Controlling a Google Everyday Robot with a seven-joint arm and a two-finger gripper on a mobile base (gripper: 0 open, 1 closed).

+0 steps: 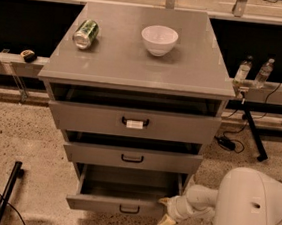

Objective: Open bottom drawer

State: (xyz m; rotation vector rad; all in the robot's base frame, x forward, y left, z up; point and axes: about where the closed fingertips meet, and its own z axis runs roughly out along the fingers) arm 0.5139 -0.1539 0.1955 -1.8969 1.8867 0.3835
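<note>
The bottom drawer (102, 204) stood partway out at the foot of the grey cabinet (136, 63), its plain grey inside showing behind its small black loop handle (129, 210). The gripper (165, 211) was at the right end of that drawer's front, fingers (165, 221) spread wide, one above the front's edge and one below. On the cabinet top sat a white bowl (159, 39) and a green can (86, 33) on its side.

Speckled terrazzo floor (22, 137), grey drawer cabinet (136, 63), dark recess (24, 27) behind.
</note>
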